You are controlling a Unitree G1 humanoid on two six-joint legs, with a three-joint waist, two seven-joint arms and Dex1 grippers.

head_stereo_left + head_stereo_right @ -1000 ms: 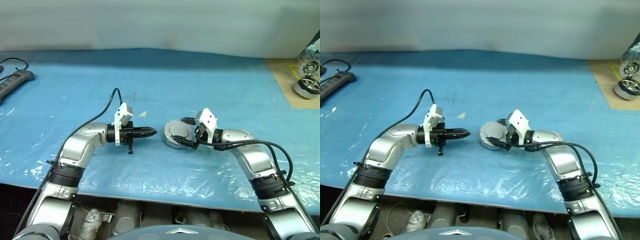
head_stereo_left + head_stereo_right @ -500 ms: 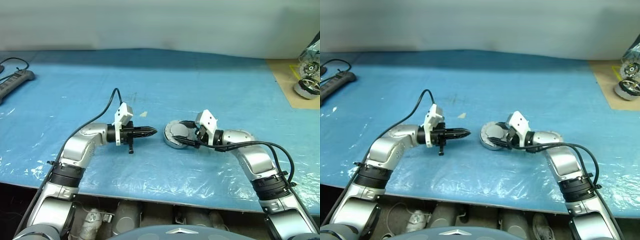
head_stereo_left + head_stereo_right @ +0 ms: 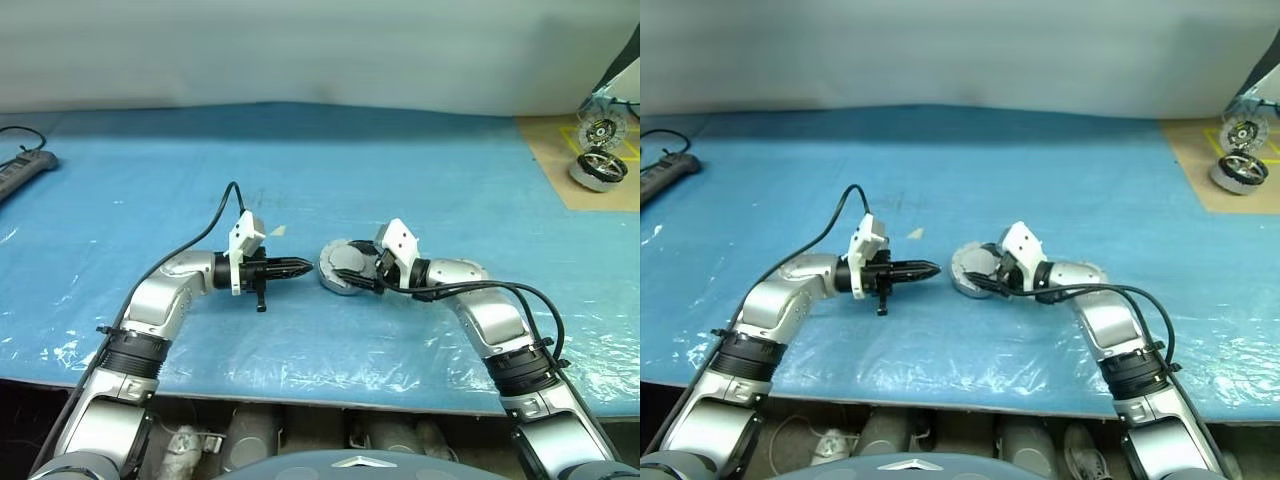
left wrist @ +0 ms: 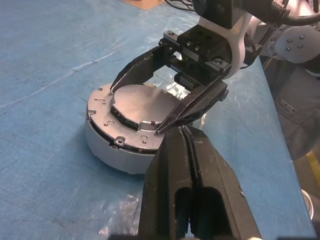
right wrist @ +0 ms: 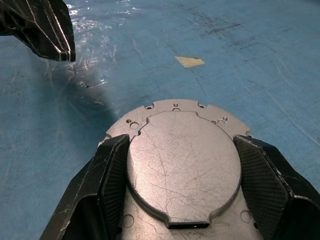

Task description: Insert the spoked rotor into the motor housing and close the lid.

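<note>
Right pincer (image 3: 358, 272) clamps the grey lid (image 5: 183, 162) so we seat it; left pincer (image 3: 302, 266), tips together, waits beside.

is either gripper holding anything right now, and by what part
The right gripper grips the raised centre plate of the grey round lid, one finger on each side edge. The left gripper is shut on nothing.

Grey lidded motor housing (image 4: 131, 127), seemingly closed, flat.
</note>
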